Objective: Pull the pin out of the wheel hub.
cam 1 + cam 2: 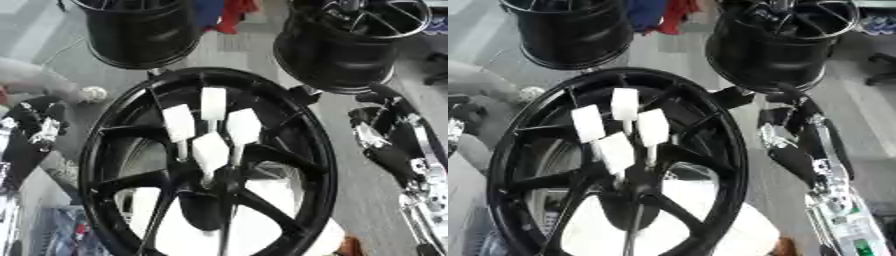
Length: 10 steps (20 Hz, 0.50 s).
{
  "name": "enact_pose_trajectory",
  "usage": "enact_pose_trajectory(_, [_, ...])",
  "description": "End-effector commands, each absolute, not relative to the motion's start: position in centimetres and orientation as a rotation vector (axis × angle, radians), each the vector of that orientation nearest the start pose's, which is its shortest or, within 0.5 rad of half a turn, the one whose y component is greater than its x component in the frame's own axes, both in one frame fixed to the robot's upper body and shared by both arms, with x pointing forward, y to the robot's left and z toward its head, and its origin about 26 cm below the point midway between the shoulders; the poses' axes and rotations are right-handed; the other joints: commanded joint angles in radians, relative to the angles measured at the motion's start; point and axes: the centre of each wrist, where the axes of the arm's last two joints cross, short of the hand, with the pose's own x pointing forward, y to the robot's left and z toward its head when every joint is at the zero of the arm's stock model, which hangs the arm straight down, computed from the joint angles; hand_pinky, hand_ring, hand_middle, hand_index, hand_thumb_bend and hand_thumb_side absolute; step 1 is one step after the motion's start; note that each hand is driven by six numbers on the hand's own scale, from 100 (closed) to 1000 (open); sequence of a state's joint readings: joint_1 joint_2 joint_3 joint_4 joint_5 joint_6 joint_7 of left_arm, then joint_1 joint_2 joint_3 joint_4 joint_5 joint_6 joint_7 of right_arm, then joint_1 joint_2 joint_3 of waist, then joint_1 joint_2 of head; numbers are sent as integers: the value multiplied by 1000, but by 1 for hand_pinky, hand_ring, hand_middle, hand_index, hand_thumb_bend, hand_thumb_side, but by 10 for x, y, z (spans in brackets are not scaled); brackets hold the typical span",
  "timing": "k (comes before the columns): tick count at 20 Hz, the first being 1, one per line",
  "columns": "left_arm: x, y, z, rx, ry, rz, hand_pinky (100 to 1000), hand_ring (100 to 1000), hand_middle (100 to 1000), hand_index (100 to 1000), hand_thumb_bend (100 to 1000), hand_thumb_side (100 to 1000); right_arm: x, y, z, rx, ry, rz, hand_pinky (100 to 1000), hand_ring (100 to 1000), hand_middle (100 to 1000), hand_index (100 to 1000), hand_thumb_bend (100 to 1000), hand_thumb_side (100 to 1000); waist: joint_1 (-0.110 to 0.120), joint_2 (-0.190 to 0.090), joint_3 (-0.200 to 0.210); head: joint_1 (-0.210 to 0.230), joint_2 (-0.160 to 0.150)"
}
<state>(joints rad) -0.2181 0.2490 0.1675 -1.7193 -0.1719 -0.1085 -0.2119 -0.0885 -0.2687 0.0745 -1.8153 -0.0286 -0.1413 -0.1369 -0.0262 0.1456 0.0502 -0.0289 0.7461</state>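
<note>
A large black wheel hub [105,150] lies face up in the middle, its spokes meeting at a dark centre [219,180]. Several white pins with cube-shaped white heads stick out of that centre: one on top [213,102], one at the left [178,122], one at the right [243,126] and one lower [210,150]. My left hand [37,131] is at the left edge, outside the rim, fingers relaxed and holding nothing. To the right of the rim my right hand [791,131] hangs apart from the wheel, fingers loosely extended and empty.
Two more black wheels stand behind, one at the upper left [140,35] and one at the upper right [350,50]. Red and blue cloth [229,14] shows between them. A person's shoe [92,93] rests on the grey floor at the left.
</note>
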Motion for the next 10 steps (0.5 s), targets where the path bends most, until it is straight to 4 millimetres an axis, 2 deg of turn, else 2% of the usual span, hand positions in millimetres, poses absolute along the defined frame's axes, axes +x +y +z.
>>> enact_pose_trajectory(1, [323, 326, 152, 324, -2051, -670, 572, 574, 645, 779, 261, 568, 291, -265, 96, -155, -2066, 196, 653, 652, 717, 882, 176, 197, 5, -12, -8, 8, -6])
enact_pose_trajectory(6, [328, 328, 204, 283, -2078, -1091, 605, 600, 674, 805, 287, 563, 291, -265, 95, -152, -2060, 212, 653, 652, 717, 882, 177, 196, 14, -16, -26, 14, -6])
enact_pose_trajectory(10, [333, 322, 230, 245, -1943, -1488, 647, 650, 718, 832, 316, 555, 291, -266, 94, -150, -2053, 227, 652, 652, 717, 882, 178, 196, 26, -22, -37, 19, -2])
